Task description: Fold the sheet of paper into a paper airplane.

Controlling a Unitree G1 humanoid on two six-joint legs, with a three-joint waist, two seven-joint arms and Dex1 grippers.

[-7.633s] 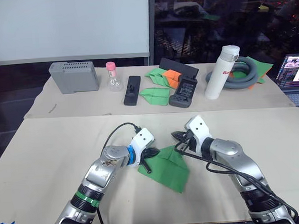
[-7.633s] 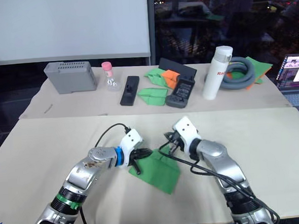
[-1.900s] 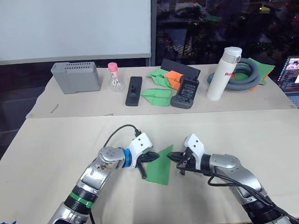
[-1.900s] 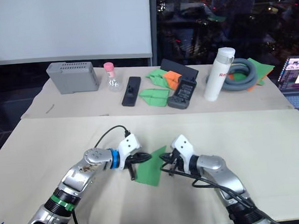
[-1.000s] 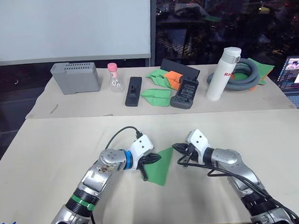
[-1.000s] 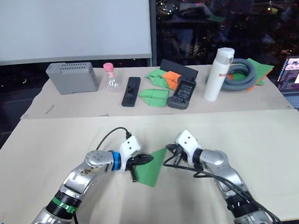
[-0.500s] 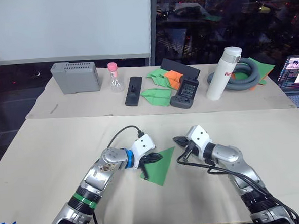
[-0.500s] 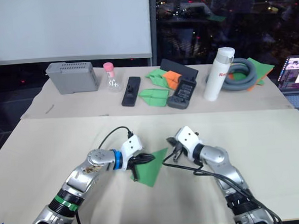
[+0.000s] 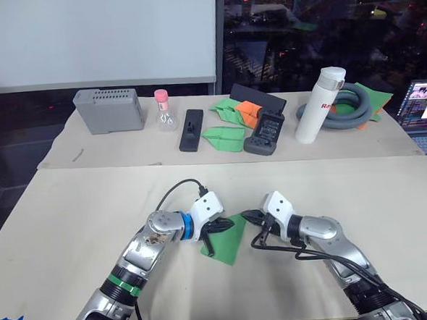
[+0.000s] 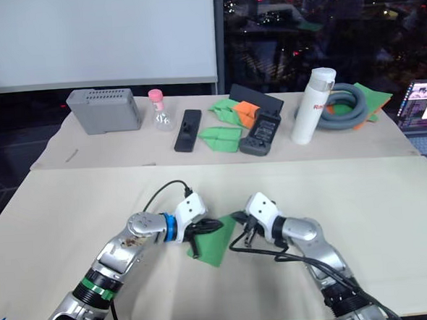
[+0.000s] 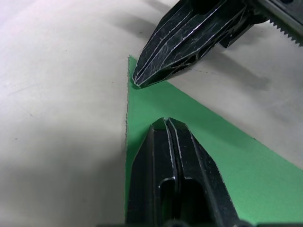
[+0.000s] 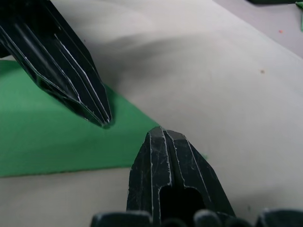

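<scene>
The green paper (image 9: 224,239), folded to a pointed wedge, lies flat on the near table (image 9: 73,234) between my two arms. My left claw (image 11: 165,121) has its fingers pressed together and rests its tips on the paper near the upper corner. My right claw (image 12: 163,132) is also pressed together, and its tips are at the corner of the paper, very close to the left claw.
</scene>
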